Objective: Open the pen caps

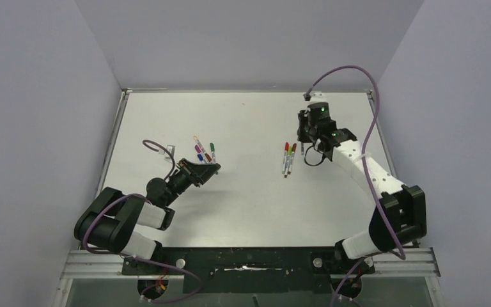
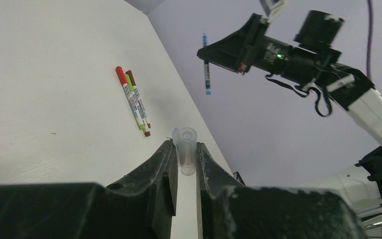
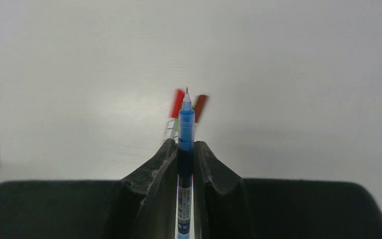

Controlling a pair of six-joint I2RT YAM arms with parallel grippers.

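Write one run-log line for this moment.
left tool: shut on clear cap | right tool: shut on blue pen, tip bare | three capped pens: on table

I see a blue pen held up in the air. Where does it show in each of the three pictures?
Top external: blue pen, tiny, hanging from the right gripper, right of centre.
Left wrist: upper middle, upright in the air.
Right wrist: dead centre, clamped between the fingers.
Shared landmark: the red, green and maroon pens lying together.
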